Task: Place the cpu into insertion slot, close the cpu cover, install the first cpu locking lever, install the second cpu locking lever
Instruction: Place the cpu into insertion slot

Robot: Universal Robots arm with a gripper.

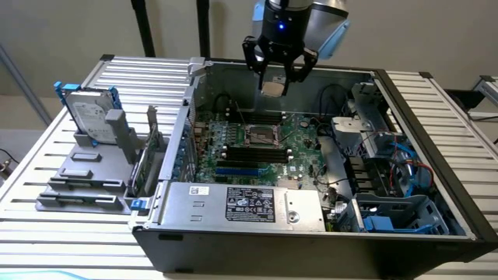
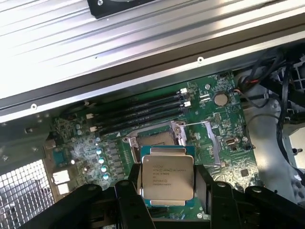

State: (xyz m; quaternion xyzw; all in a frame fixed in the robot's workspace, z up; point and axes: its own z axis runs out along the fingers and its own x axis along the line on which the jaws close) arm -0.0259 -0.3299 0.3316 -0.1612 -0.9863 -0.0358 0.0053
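My gripper hangs above the open computer case, shut on the cpu, a small pale square chip. In the wrist view the cpu shows its printed metal face, and a black finger presses on each of two opposite sides. The insertion slot is a black square socket with a metal rim on the green board, well below the chip. From the wrist camera the slot is partly hidden behind the cpu. The cpu cover, a thin silvery frame, is swung open beside the socket.
Long black memory slots lie beside the socket. A grey power supply box fills the case's front. Cables and a drive cage crowd the exterior view's right. A hard drive stands on a grey rack outside the case.
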